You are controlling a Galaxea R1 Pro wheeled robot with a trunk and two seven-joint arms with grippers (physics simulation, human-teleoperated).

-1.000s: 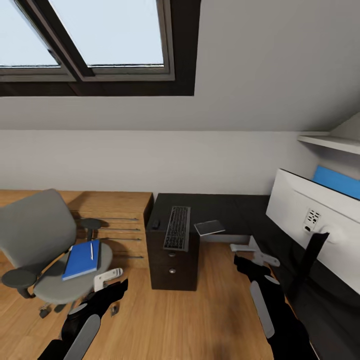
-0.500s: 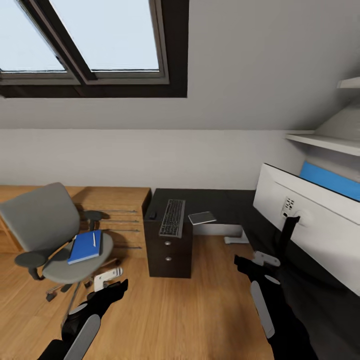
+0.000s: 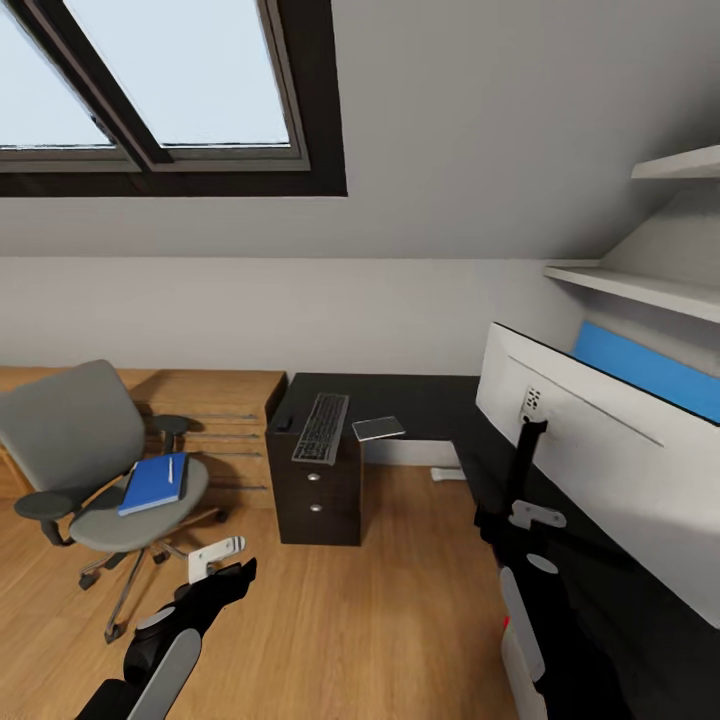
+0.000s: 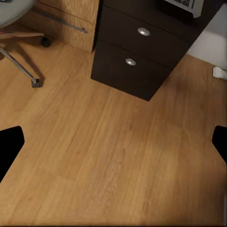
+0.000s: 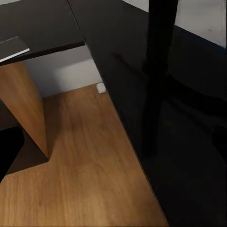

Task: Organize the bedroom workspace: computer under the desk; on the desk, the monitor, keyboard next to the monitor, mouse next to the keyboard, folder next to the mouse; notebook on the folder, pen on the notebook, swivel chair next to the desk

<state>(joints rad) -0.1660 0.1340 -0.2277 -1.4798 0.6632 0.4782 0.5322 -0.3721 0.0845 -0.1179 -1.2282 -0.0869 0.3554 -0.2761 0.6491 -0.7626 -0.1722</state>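
Note:
The grey swivel chair (image 3: 70, 440) stands at the left on the wood floor. On its seat lies the blue folder (image 3: 152, 484) with the white pen (image 3: 170, 470) on top. The black desk (image 3: 420, 395) carries the keyboard (image 3: 320, 428), the small black mouse (image 3: 284, 423) beside it and the grey notebook (image 3: 378, 429). On the desk's right wing the monitor (image 3: 590, 440) shows its white back. My left gripper (image 3: 215, 555) hangs open above the floor (image 4: 113, 146). Open too, my right gripper (image 3: 530, 515) is close to the monitor's black arm (image 5: 158, 56). The computer is partly in view under the desk's right wing.
A light wooden dresser (image 3: 215, 420) stands behind the chair against the wall. The desk's drawer unit (image 4: 132, 52) is just ahead of my left gripper, with a chair leg (image 4: 19, 66) to one side. Wall shelves (image 3: 640, 290) hang over the monitor, skylights above.
The whole picture has slid left and the things look smaller, so the camera has moved. Chair, folder and desk items keep their places. Both grippers hold their pose.

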